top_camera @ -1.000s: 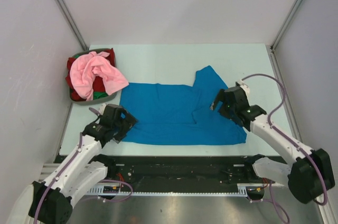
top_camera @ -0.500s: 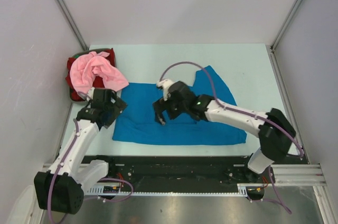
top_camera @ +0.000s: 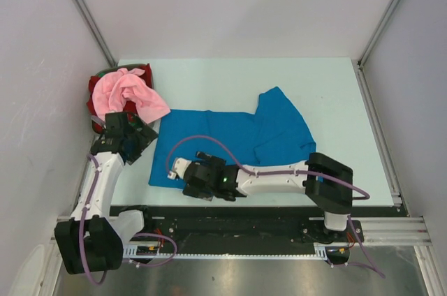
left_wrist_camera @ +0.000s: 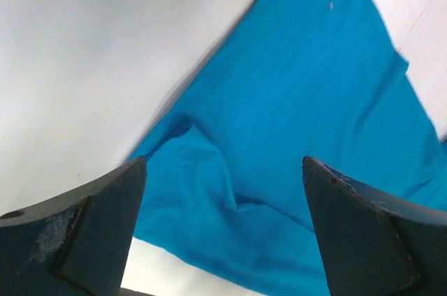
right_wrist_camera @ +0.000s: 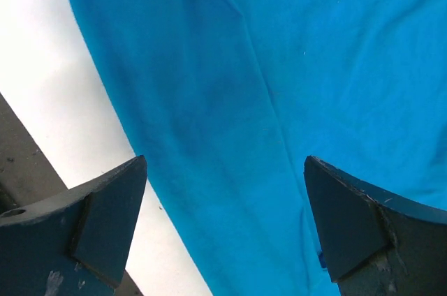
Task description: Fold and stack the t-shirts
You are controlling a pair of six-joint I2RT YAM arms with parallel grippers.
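Item, right gripper [top_camera: 193, 183]: jaws spread wide, nothing between them, blue cloth showing under the gap in its wrist view. A second ago it hung over the right-hand sleeve area. Since then I had swung the whole right arm across, and it lay low with the claw over the near hem of the blue t-shirt [top_camera: 237, 144]. Item, left gripper [top_camera: 130, 132]: also released and empty. It had gone from the near-left corner up to the far-left edge of the shirt, just beside the hanging tail of the pink t-shirt [top_camera: 130, 93]. Its wrist view looked down on the shirt's left border and a small raised crease there. Item, blue t-shirt: spread flat on the pale table [top_camera: 230, 76], one sleeve pointing to the far right, not yet folded. Its near-left corner sat slightly further out than before. Item, pink t-shirt: heaped on the red t-shirt [top_camera: 93, 105] at the far-left corner, untouched. Judgement: the left claw was now by the shirt's left edge, which suited lifting that side over for a first fold. Stacking remained entirely ahead.
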